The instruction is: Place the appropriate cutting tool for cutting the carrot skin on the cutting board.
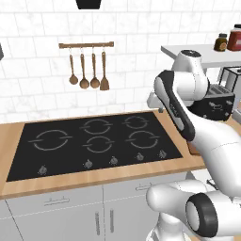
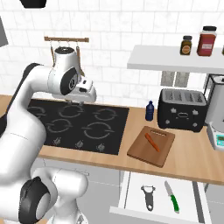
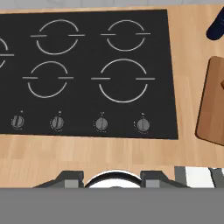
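Note:
The black peeler [image 2: 148,195] lies in an open white drawer [image 2: 131,192] below the counter, beside a green-handled knife [image 2: 172,197]. The reddish-brown cutting board [image 2: 151,145] rests on the counter right of the stove, with the small orange carrot [image 2: 152,141] on it. My gripper [image 2: 76,103] hangs high over the stove's right burners, far left of the board and the drawer. In the hand view its fingertips [image 3: 70,177] stand wide apart with nothing between them, so the gripper [image 3: 113,178] is open. The board's edge [image 3: 212,105] shows at the right of that view.
A black cooktop [image 2: 83,124] fills the counter under the hand. A blue bottle [image 2: 149,111] and a black toaster [image 2: 182,109] stand behind the board. Jars [image 2: 206,40] sit on a shelf above. Utensils [image 1: 87,70] hang on the wall.

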